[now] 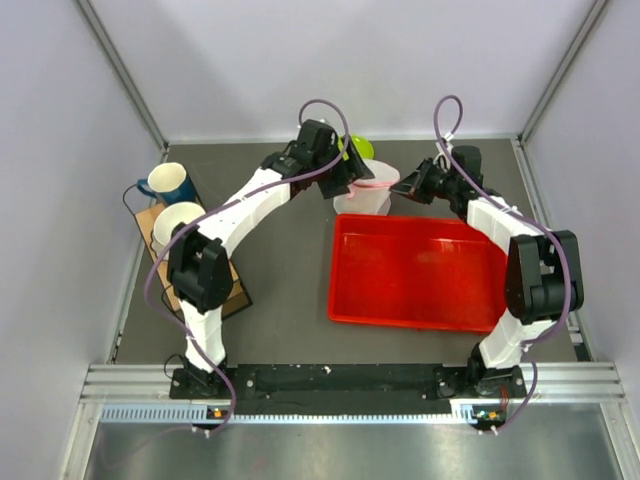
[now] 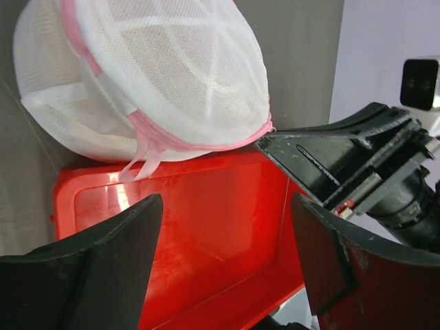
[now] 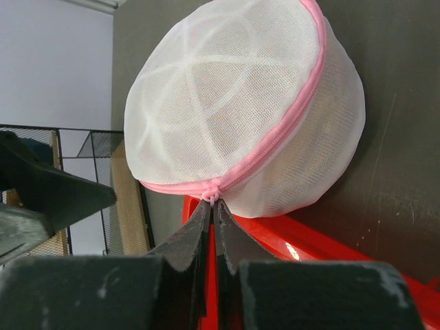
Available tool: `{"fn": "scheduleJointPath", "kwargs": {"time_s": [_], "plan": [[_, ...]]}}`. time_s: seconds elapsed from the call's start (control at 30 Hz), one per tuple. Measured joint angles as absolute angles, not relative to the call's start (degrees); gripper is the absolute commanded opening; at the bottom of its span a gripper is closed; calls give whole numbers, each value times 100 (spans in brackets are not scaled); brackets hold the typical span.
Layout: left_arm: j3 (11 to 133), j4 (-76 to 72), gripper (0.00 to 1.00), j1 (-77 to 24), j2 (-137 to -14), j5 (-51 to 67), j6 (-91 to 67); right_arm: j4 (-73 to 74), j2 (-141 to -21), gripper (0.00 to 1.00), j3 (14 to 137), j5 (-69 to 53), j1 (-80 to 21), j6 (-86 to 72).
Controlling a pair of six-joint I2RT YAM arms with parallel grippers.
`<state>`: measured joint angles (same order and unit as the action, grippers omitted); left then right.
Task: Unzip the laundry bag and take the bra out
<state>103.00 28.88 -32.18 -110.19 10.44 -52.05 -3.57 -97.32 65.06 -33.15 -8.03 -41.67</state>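
The laundry bag (image 1: 366, 192), a round white mesh pouch with a pink zipper (image 3: 289, 117), sits at the far rim of the red tray (image 1: 415, 272) and looks zipped shut. My right gripper (image 3: 214, 203) is shut on the small pink zipper pull (image 3: 215, 194) at the bag's near side. My left gripper (image 2: 227, 254) stands open just beside the bag (image 2: 144, 75), over the tray, with nothing between its fingers (image 2: 103, 268). A loose pink tab (image 2: 141, 161) hangs from the bag toward it. The bra is hidden.
A lime-green plate (image 1: 360, 147) lies behind the bag. At the left, a blue mug (image 1: 170, 183) and a white mug (image 1: 172, 225) stand on a wooden board with a black wire rack (image 1: 215, 280). Grey walls enclose the table.
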Motion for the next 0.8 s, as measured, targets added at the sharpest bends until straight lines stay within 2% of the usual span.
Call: {"fn": "scheduleJointPath", "kwargs": {"time_s": [0.27, 0.33, 0.37, 0.47, 0.5, 0.8], "plan": [[10755, 2832, 81, -3310, -11795, 958, -5673, -346, -9732, 0, 6506, -3306, -823, -4154], [10938, 2827, 79, -3317, -11983, 945, -5734, -346, -9732, 0, 6506, -3306, -829, -4145], [10986, 2827, 75, -3323, -12040, 934, -5749, -344, -9732, 0, 6506, -3306, -832, -4134], [11059, 2832, 34, -3326, -12103, 867, -5835, -325, -9732, 0, 6504, -3299, -847, -4060], [11063, 2827, 0, -3326, -12103, 827, -5850, -294, -9732, 0, 6504, -3286, -847, -4003], [11244, 2818, 0, -3173, -12103, 1114, -5485, 14, -9732, 0, 6501, -3284, -454, -3476]]}}
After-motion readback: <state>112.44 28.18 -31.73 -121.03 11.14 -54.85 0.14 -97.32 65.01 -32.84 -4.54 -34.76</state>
